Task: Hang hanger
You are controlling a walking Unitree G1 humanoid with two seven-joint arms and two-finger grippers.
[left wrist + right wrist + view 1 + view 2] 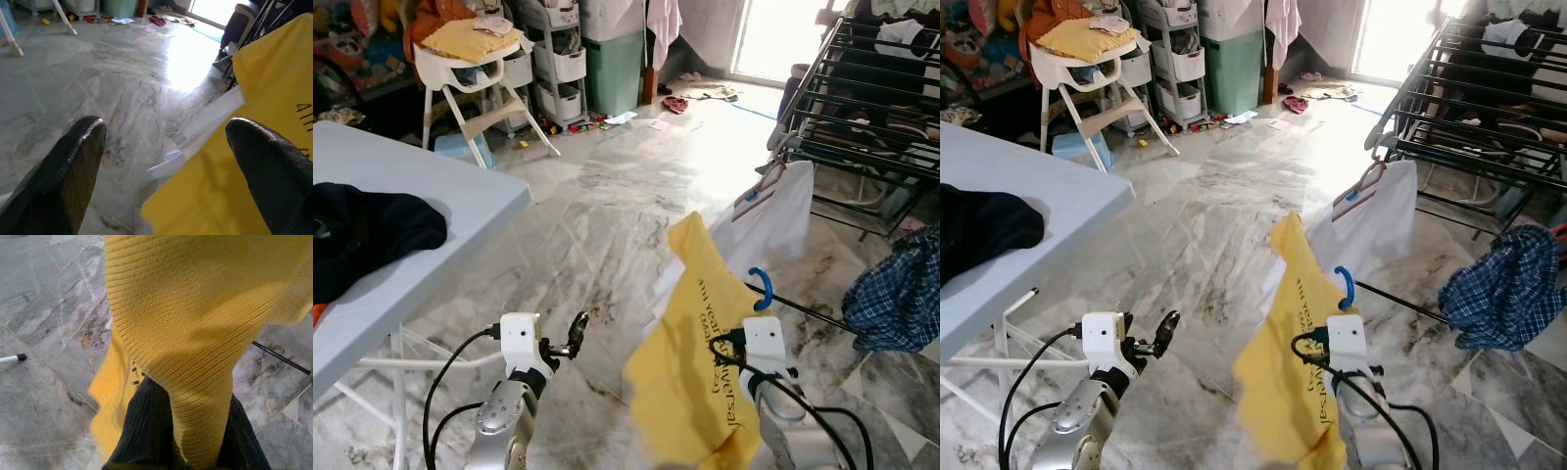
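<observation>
A yellow shirt with dark lettering hangs on a hanger whose blue hook sticks up above my right wrist. In the right wrist view, my right gripper is shut on the hanger through the yellow knit fabric, which covers most of its fingers. My left gripper is held low over the marble floor to the left of the shirt, open with nothing in it. The black drying rack stands ahead on the right. A white shirt on its own hanger hangs from the rack's near corner.
A blue plaid cloth hangs at the rack's right side. A grey table with a black garment on it stands close on my left. A white high chair, drawers and a green bin line the far wall.
</observation>
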